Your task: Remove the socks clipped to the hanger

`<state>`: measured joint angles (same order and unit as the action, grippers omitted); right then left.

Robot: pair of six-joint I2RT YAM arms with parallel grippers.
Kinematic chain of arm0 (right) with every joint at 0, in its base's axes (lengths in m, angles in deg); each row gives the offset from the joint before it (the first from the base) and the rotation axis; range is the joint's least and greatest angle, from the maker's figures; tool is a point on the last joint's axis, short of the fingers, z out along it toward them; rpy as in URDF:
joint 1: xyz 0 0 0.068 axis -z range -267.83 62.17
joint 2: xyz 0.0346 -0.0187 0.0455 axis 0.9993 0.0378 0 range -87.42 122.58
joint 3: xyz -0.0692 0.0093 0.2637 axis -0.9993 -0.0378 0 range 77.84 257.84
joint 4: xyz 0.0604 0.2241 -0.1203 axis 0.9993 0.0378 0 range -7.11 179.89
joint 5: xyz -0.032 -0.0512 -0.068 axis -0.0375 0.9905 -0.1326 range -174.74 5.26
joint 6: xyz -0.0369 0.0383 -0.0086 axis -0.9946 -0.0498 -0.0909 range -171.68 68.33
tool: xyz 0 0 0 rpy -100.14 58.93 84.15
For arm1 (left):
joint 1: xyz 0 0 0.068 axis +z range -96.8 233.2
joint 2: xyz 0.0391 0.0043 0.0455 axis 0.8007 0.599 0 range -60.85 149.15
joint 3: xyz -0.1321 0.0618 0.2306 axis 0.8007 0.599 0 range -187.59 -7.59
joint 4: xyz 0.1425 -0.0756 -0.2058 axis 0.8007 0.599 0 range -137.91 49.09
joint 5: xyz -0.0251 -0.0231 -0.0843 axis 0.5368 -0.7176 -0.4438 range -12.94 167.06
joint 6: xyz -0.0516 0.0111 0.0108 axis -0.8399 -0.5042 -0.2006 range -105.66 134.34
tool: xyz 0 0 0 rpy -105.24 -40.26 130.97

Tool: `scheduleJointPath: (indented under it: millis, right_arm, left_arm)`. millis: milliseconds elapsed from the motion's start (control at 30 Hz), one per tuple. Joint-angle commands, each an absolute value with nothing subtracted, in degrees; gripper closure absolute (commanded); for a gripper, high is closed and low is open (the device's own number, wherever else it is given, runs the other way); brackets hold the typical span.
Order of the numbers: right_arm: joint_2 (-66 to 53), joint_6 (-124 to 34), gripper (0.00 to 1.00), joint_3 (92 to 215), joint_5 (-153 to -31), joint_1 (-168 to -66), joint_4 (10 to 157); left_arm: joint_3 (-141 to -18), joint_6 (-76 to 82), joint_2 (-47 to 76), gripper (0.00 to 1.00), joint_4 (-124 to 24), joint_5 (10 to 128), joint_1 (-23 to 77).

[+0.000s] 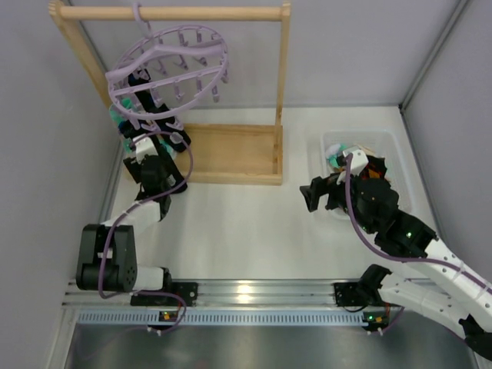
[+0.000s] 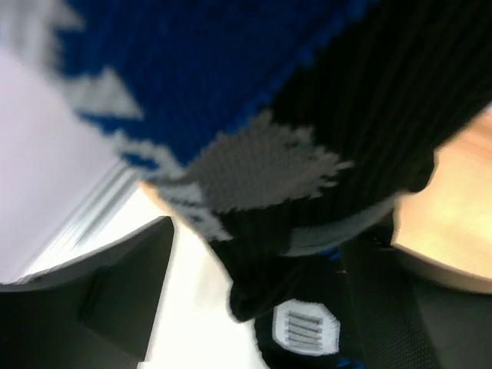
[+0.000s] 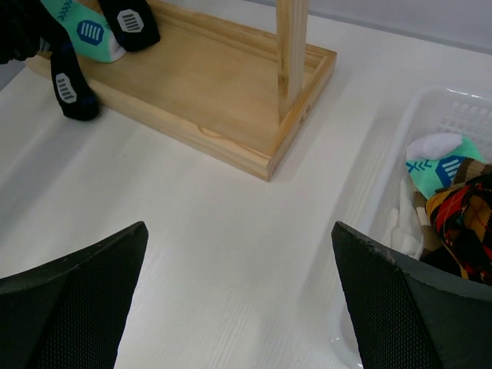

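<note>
The lavender ring hanger (image 1: 165, 69) hangs tilted from the wooden rail. Several socks (image 1: 123, 123) still dangle from its left side; they show in the right wrist view as a teal sock (image 3: 88, 31) and black socks (image 3: 69, 88). My left gripper (image 1: 142, 147) is raised under them. In the left wrist view its jaws (image 2: 257, 307) stand wide, with a blue, grey and black argyle sock (image 2: 254, 161) and a black toe (image 2: 307, 327) hanging between the fingers. My right gripper (image 1: 319, 196) (image 3: 238, 300) is open and empty over the table.
The wooden rack has a flat base (image 1: 231, 154) (image 3: 200, 84) and an upright post (image 3: 292, 46). A white basket (image 1: 388, 142) (image 3: 453, 115) at the right holds loose socks, among them a teal-and-white one (image 3: 438, 165) and an argyle one (image 3: 461, 215). Grey walls stand left and right.
</note>
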<state>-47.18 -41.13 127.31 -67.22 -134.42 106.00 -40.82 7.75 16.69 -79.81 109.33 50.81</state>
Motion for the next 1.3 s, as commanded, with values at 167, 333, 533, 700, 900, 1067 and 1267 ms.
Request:
scheduleJointPath:
  millis: [167,333,533,700,900,1067,1267]
  right_arm:
    - [-48.05,-41.66,0.01,127.59,-68.65,-134.06,101.61]
    - [-48.84,-41.13,0.01,126.89,-68.91,-134.06,100.91]
    - [-49.28,-39.02,0.01,126.71,-71.82,-133.98,97.65]
    - [-49.46,-38.49,0.01,128.82,-72.78,-134.06,98.00]
    - [-47.45,-39.19,0.01,133.29,-72.87,-133.98,97.83]
    - [-41.38,-41.21,0.00,143.47,-73.92,-134.06,100.81]
    - [-32.95,-44.02,0.01,155.94,-77.70,-134.06,105.20]
  left_arm:
    - [-42.22,7.48,17.73,0.71,-94.75,107.91,51.18]
    - [-40.38,3.72,15.63,1.00,-94.75,105.72,50.74]
    - [-32.47,-2.90,3.86,1.00,-91.68,112.74,40.66]
    - [-30.97,5.26,-0.20,1.00,-91.59,127.41,23.43]
    - [-35.87,16.24,3.30,1.00,-91.68,142.59,5.15]
    - [-43.26,22.95,10.42,1.00,-91.68,150.71,-5.94]
    - [-54.59,29.53,22.26,1.00,-91.68,152.37,-11.57]
